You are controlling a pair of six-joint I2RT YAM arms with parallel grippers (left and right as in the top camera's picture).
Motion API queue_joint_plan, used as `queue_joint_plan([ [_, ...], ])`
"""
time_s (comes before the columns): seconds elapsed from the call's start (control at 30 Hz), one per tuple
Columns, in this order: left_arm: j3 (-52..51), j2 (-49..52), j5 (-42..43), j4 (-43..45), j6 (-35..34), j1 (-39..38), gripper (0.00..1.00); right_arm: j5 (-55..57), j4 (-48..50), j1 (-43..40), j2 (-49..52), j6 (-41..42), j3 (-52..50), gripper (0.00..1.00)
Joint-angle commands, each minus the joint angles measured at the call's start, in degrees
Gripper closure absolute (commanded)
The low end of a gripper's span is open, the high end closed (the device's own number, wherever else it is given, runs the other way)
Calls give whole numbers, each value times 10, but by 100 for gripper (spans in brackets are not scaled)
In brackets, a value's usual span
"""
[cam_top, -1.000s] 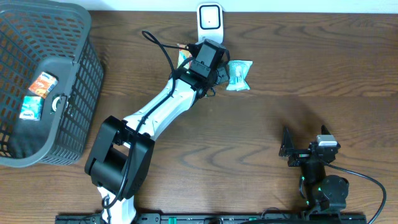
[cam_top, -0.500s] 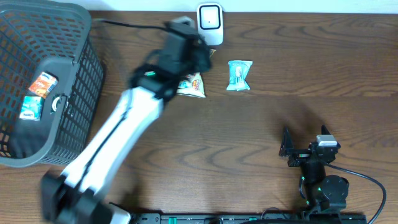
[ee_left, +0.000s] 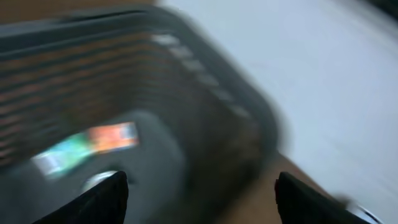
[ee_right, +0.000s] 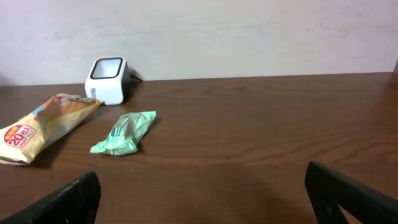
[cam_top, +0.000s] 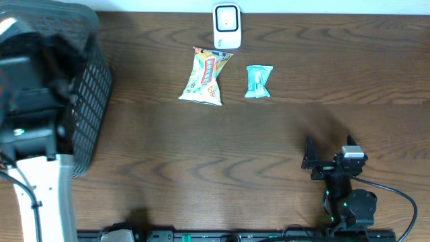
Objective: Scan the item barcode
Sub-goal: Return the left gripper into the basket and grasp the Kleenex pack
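Observation:
A white barcode scanner (cam_top: 227, 25) stands at the table's back edge. Just in front of it lie a yellow-orange snack bag (cam_top: 203, 75) and a small green packet (cam_top: 258, 81), both flat on the wood. My left arm (cam_top: 30, 114) is a blur over the dark basket (cam_top: 94, 87) at the far left. In the left wrist view my left gripper (ee_left: 199, 190) is open and empty above the basket's inside (ee_left: 205, 74), where colourful packets (ee_left: 87, 144) lie. My right gripper (cam_top: 329, 149) rests open at the front right, facing the scanner (ee_right: 109, 79), snack bag (ee_right: 37, 127) and green packet (ee_right: 124, 132).
The basket fills the table's left end and rises well above the wood. A pale wall (ee_right: 249, 37) runs behind the scanner. A black rail (cam_top: 235, 235) lines the front edge.
My left arm swung fast from the scanner to the left, over the basket. The snack bag stayed on the table in front of the scanner. The left jaws opened wider. The right arm stayed still.

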Motion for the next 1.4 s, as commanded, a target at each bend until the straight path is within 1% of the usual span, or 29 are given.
queue_joint_plan([
  [0.0,6,22,-18,-33,-46,70,25,4,-3,-5,0,6,-1,1],
  [0.07,6,40,-7,-56,-92,105,25,5,-3,-5,0,6,-1,1],
  [0.13,6,60,24,-66,-112,131,25,4,-3,-5,0,6,-1,1],
  [0.23,6,95,53,-67,-113,157,25,4,-3,-5,0,6,-1,1],
  [0.27,6,113,53,-68,-114,165,19,4,-3,-5,0,6,-1,1],
  [0.3,6,126,53,-70,-114,168,19,4,-3,-5,0,6,-1,1],
  [0.5,6,207,52,-70,-114,171,18,4,-3,-5,0,6,-1,1],
  [0.63,6,260,18,-45,-108,170,18,4,-3,-5,0,6,-1,1],
  [0.73,6,295,-34,-32,-88,171,18,4,-3,-5,0,6,-1,1],
  [0.87,6,334,-112,-32,-88,171,18,4,-3,-5,0,6,-1,1],
  [0.9,6,341,-120,-31,-88,171,18,4,-3,-5,0,6,-1,1],
  [1.23,6,406,-124,-4,-93,177,17,5,-3,-5,0,6,-1,1],
  [1.37,5,423,-121,-4,-130,190,18,4,-3,-5,0,6,-1,1],
])
